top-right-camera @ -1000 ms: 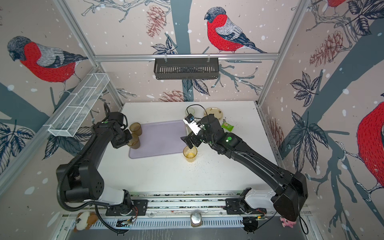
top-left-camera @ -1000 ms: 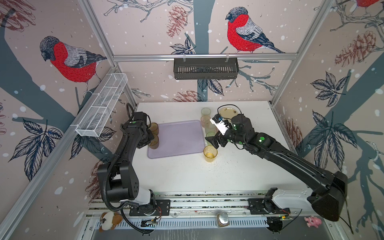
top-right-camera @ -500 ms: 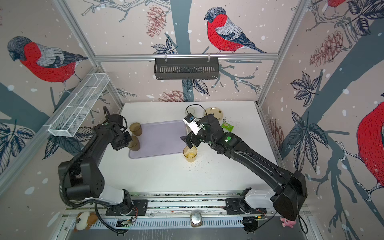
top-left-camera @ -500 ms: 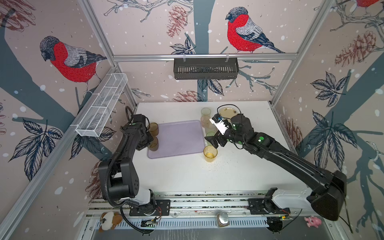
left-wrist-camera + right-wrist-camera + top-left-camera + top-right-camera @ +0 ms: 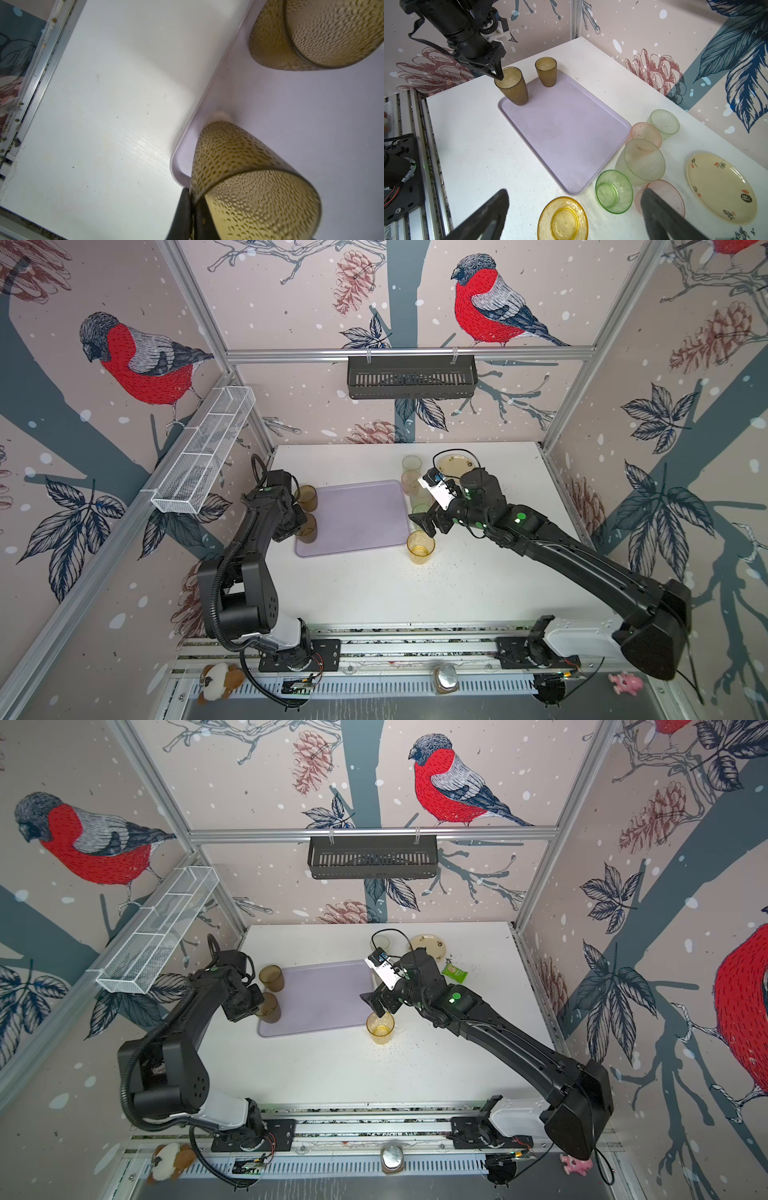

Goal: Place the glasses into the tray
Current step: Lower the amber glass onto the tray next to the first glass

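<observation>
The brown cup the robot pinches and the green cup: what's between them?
Only bare lilac tray and a sliver of table, in the right wrist view.

Small shift on my left
My left gripper (image 5: 498, 76) has eased its brown glass (image 5: 513, 88) slightly toward the near edge of the tray (image 5: 566, 135).

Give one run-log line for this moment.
left gripper: shut on brown glass, in tray | right gripper: open, by amber glass | second brown glass: in tray

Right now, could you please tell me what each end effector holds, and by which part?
The left end effector pinches the nearer brown glass by its rim; the right end effector holds nothing.
</observation>
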Controlling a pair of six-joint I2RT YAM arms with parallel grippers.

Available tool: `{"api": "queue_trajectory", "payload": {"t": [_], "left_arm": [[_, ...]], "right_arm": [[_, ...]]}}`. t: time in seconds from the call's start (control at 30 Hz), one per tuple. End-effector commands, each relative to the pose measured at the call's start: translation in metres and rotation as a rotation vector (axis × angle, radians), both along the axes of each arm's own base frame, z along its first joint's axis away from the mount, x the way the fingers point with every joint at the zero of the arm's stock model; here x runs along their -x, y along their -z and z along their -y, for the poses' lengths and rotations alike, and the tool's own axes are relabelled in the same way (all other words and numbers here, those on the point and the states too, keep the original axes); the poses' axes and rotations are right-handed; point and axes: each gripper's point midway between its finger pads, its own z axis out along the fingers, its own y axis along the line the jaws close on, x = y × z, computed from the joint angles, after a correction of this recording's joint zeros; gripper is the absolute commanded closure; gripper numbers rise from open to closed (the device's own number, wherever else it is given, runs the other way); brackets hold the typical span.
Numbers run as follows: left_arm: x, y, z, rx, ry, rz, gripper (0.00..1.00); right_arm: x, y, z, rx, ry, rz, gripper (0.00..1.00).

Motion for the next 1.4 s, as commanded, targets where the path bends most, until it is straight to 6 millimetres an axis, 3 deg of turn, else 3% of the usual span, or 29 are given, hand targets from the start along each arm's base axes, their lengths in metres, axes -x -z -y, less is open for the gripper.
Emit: {"api": "queue_trajectory", "payload": {"t": [0.0,1.03,1.37], "left_arm": [[-0.001,0.001,-0.001,0.001,0.005,0.001,1.0],[0.007,0.01,-0.001,-0.003,-0.001,-0.014,0.96],[0.004,0.007,-0.001,-0.004,0.001,-0.01,0.91]], "right_arm": [[0.0,-0.006,-0.003,-0.02,-0.009,0.011,0.0],[-0.002,-0.013,-0.003,-0.026,-0.005,0.033,0.01],[-0.002,-0.016,-0.003,-0.028,-0.003,0.041,0.01]]}}
